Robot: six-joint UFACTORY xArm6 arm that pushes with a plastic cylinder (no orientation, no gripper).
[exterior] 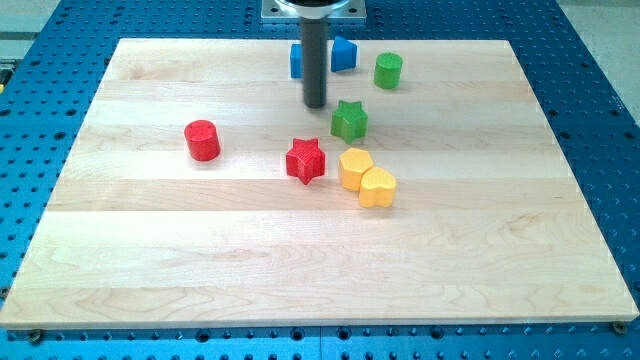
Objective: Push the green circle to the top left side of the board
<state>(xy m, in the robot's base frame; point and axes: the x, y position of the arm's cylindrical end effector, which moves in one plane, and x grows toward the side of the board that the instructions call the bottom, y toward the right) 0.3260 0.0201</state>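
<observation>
The green circle (388,70) is a short green cylinder standing near the view's top, right of centre. My tip (316,104) is the lower end of the dark rod, resting on the board to the left of and below the green circle, well apart from it. The tip stands just left of the green star (349,120), without touching it. The rod hides part of the blue blocks behind it.
Two blue blocks (343,53) sit at the view's top behind the rod. A red cylinder (202,140) stands at the left. A red star (306,160) and two yellow blocks (355,167) (377,187) lie near the centre. The wooden board (150,260) lies on a blue perforated table.
</observation>
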